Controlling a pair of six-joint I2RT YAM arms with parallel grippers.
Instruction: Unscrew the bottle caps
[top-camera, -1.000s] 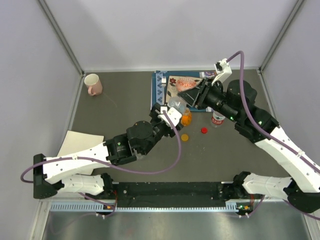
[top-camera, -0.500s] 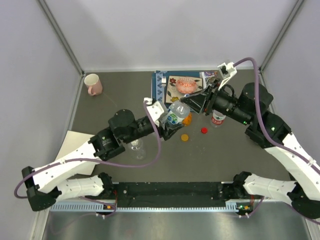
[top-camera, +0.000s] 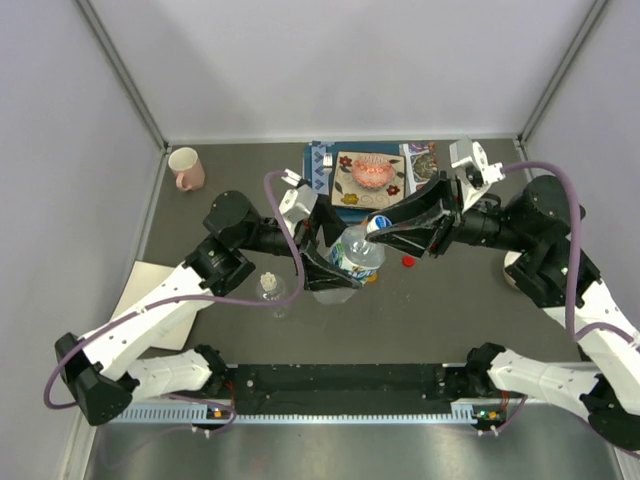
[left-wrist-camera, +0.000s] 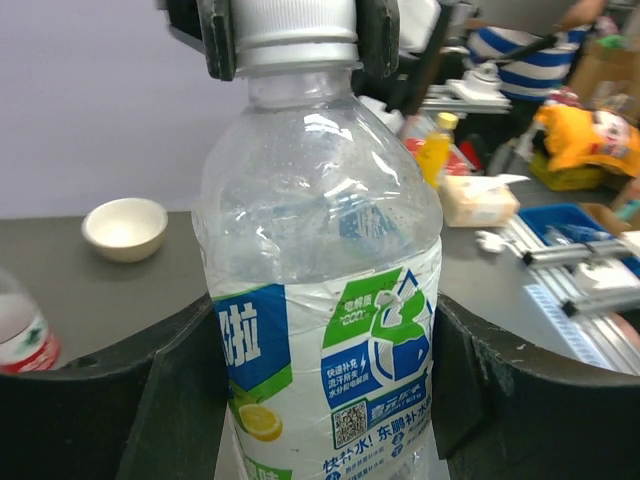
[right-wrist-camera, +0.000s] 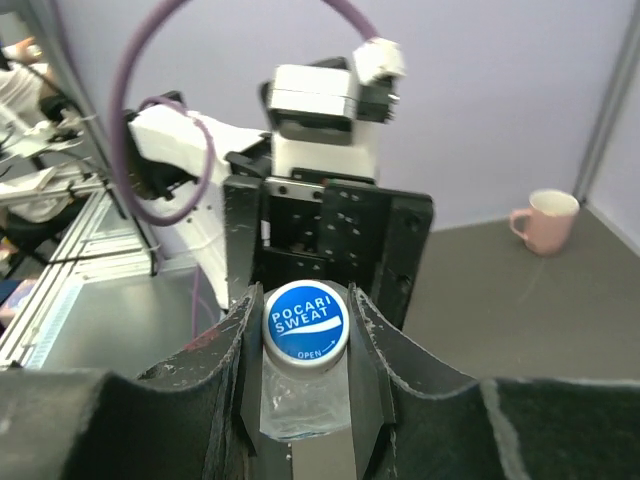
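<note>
Left gripper, clamped round the labelled bottle, has lifted it toward 6 o'clock; right gripper, reaching from 3 o'clock, has pinched onto the blue cap (twisting can begin)

The labelled bottle is seen to be thin clear plastic — glossy, dented and creased above a shiny printed film wrap. The blue cap is moulded in smooth plastic, glossy on its printed top and finely ridged on its white sides. The fingers of the left claw and those of the right claw are formed of matt black plastic — scuffed pale at the edges. The worktop is finished in matt dark grey. The pink mug is smoothly glazed.
</note>
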